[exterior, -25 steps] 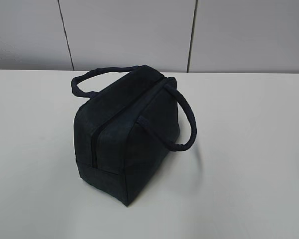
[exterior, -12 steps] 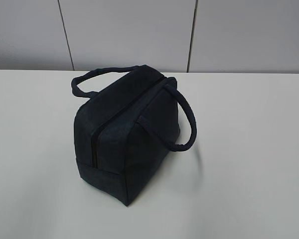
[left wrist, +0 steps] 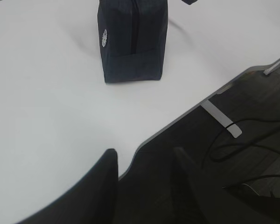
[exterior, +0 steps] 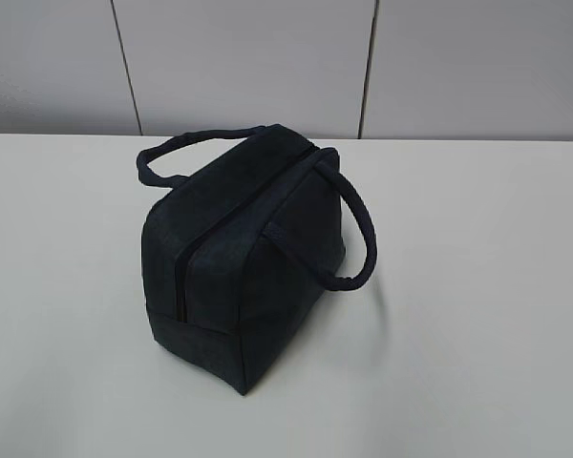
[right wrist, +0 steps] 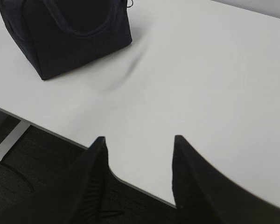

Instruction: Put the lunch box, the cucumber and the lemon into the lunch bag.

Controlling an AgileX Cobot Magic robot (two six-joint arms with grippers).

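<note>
Lunch bag [exterior: 244,253] sits mid-bench, zipped, on the white bench [exterior: 477,286] before grey wall panels [exterior: 244,62]. My left tool [left wrist: 144,156] hangs released over the bench edge, cables [left wrist: 252,140] below. My right tool [right wrist: 140,142] likewise spread, empty.

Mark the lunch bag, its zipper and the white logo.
lunch bag [exterior: 239,277]: exterior view, near side panel.
zipper [exterior: 180,286]: exterior view, closed track running down the near end.
white logo [left wrist: 104,38]: left wrist view, round mark on the bag's left face.
</note>
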